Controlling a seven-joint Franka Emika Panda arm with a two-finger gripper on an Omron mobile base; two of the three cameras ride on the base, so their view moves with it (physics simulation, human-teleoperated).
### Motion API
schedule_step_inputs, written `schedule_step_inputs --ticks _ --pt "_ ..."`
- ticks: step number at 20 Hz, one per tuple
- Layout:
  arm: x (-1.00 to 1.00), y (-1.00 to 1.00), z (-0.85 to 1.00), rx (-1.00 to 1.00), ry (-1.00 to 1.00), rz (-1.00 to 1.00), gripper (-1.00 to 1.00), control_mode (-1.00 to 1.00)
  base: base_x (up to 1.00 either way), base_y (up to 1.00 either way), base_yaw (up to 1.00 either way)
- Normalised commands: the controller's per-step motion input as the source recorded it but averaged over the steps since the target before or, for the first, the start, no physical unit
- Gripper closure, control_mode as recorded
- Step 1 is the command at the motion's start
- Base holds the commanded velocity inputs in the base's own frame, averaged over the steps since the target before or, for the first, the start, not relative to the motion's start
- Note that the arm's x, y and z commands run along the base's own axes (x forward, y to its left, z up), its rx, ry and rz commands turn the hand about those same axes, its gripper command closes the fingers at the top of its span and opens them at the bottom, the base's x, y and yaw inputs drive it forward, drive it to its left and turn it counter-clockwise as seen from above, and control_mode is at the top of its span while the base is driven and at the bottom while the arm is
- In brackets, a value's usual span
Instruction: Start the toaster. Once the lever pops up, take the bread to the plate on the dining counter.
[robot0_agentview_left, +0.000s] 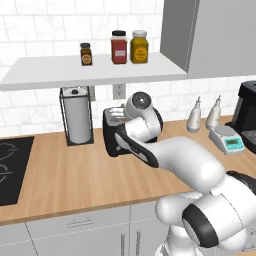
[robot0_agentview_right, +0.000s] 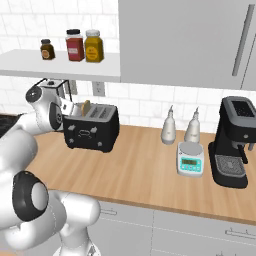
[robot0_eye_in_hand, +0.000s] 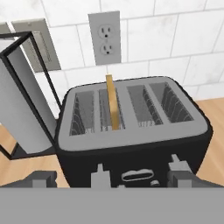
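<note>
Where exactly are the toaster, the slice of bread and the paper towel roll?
toaster (robot0_agentview_right: 91, 131): right base view, on its black front face.
bread (robot0_eye_in_hand: 112, 105): hand view, on the slice's upright edge.
paper towel roll (robot0_agentview_left: 78, 119): left base view, on the white roll's side.

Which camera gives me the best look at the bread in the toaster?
The hand view: the bread stands edge-on in a slot of the toaster. The right base view shows its top poking out; in the left base view the arm blocks it.

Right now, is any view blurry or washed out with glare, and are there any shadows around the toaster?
Hand view: sharp, no glare; the toaster and bread read clearly. Right base view: flat, even light, only a faint shadow under the toaster. Left base view: evenly lit, but the arm covers most of the toaster.
</note>
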Motion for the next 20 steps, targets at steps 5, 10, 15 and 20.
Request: schedule_step_inputs --ticks 5,10,15,20 --pt "0.39 -0.06 -0.06 0.0 0.0 0.0 -1.0 -1.0 0.0 0.0 0.0" --pt "0.33 -0.13 -0.08 0.0 0.0 0.0 -1.0 -1.0 0.0 0.0 0.0" --pt "0.15 -0.05 -0.16 0.0 0.0 0.0 -1.0 -1.0 0.0 0.0 0.0" --pt "0.16 -0.05 -0.18 0.0 0.0 0.0 -1.0 -1.0 0.0 0.0 0.0"
